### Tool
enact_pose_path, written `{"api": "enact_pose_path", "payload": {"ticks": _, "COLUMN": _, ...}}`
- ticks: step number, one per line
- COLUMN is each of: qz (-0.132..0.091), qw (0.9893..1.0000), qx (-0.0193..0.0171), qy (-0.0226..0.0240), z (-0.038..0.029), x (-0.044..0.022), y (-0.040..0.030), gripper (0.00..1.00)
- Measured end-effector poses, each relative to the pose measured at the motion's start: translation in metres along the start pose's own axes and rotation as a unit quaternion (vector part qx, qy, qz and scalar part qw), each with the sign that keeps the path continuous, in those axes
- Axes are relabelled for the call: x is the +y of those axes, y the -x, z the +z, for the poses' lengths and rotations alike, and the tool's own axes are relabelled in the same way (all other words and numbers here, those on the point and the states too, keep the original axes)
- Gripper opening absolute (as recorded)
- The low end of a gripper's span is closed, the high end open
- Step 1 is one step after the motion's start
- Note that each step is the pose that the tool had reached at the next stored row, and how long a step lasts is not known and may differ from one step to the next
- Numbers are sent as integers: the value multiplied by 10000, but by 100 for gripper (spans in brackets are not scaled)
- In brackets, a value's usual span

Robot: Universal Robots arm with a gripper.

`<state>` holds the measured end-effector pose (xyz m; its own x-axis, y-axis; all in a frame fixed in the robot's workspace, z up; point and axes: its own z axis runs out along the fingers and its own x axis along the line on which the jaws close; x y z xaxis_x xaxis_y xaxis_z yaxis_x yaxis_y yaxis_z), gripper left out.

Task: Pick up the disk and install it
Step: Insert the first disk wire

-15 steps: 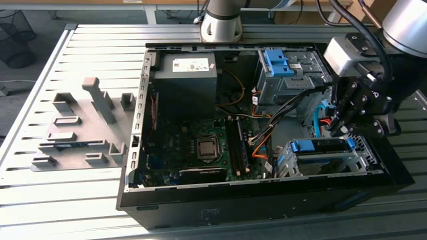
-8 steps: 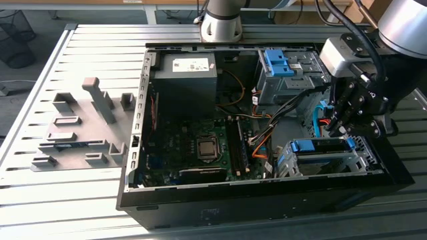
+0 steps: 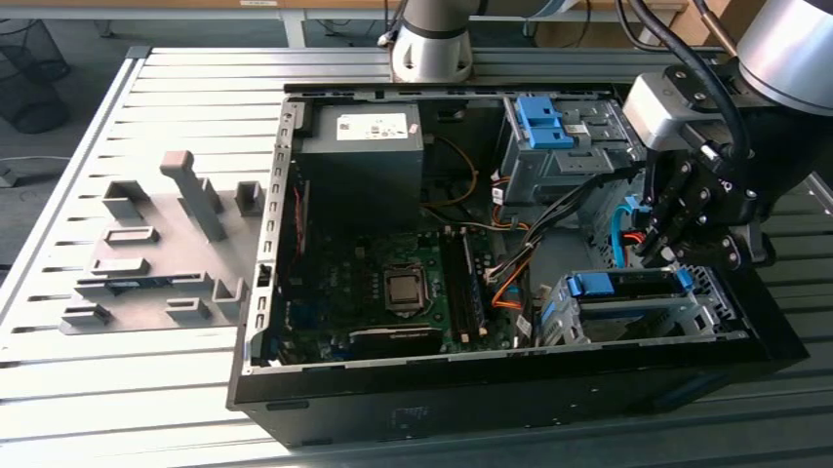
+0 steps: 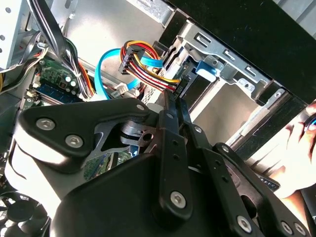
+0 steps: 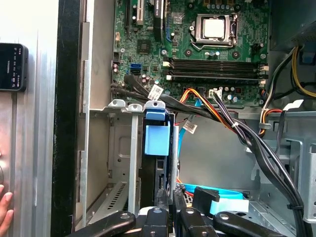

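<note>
Exterior view: open computer case (image 3: 390,400) lies on the slatted desk (image 3: 78,195), near its front edge. Gripper (image 3: 670,255) hangs inside the case at the exterior view's right, just above the metal drive cage (image 3: 625,317). Disk (image 3: 622,285) with blue plastic frame sits slotted in that cage. First wrist view: the disk's blue tab (image 5: 157,139) stands upright in the cage, the gripper's black fingers (image 5: 163,200) clenched together, touching the disk's rear edge beside the cable bundle (image 5: 237,128). A person's hand (image 5: 5,212) rests at the desk edge.
</note>
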<state>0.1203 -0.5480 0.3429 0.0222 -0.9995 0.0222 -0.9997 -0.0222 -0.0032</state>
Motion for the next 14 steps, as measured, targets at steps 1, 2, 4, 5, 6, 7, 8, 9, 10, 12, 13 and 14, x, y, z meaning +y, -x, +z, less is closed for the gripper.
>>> {"api": "enact_pose_path", "payload": {"ticks": 1, "qz": 0, "qw": 10000, "qx": 0, "qy": 0, "z": 0, "x": 0, "y": 0, "gripper": 16}}
{"api": "enact_pose_path", "payload": {"ticks": 2, "qz": 0, "qw": 10000, "qx": 0, "qy": 0, "z": 0, "x": 0, "y": 0, "gripper": 16}}
{"api": "enact_pose_path", "payload": {"ticks": 4, "qz": 1, "qw": 10000, "qx": 0, "qy": 0, "z": 0, "x": 0, "y": 0, "gripper": 16}}
{"api": "enact_pose_path", "payload": {"ticks": 5, "qz": 1, "qw": 10000, "qx": 0, "qy": 0, "z": 0, "x": 0, "y": 0, "gripper": 16}}
{"api": "enact_pose_path", "payload": {"ticks": 6, "qz": 1, "qw": 10000, "qx": 0, "qy": 0, "z": 0, "x": 0, "y": 0, "gripper": 16}}
{"api": "enact_pose_path", "payload": {"ticks": 7, "qz": 2, "qw": 10000, "qx": 0, "qy": 0, "z": 0, "x": 0, "y": 0, "gripper": 16}}
{"api": "enact_pose_path", "payload": {"ticks": 8, "qz": 2, "qw": 10000, "qx": 0, "qy": -2, "z": 2, "x": 0, "y": 0, "gripper": 16}}
{"api": "enact_pose_path", "payload": {"ticks": 9, "qz": 11, "qw": 10000, "qx": -1, "qy": -7, "z": 9, "x": 0, "y": 0, "gripper": 16}}
{"api": "enact_pose_path", "payload": {"ticks": 10, "qz": 37, "qw": 10000, "qx": 0, "qy": -11, "z": 15, "x": 0, "y": 1, "gripper": 16}}
{"api": "enact_pose_path", "payload": {"ticks": 12, "qz": 156, "qw": 9999, "qx": 1, "qy": -12, "z": 23, "x": 0, "y": 1, "gripper": 16}}
{"api": "enact_pose_path", "payload": {"ticks": 13, "qz": 187, "qw": 9998, "qx": 2, "qy": -12, "z": 24, "x": 0, "y": 0, "gripper": 16}}
{"api": "enact_pose_path", "payload": {"ticks": 14, "qz": 190, "qw": 9998, "qx": 1, "qy": -11, "z": 27, "x": 2, "y": -2, "gripper": 16}}
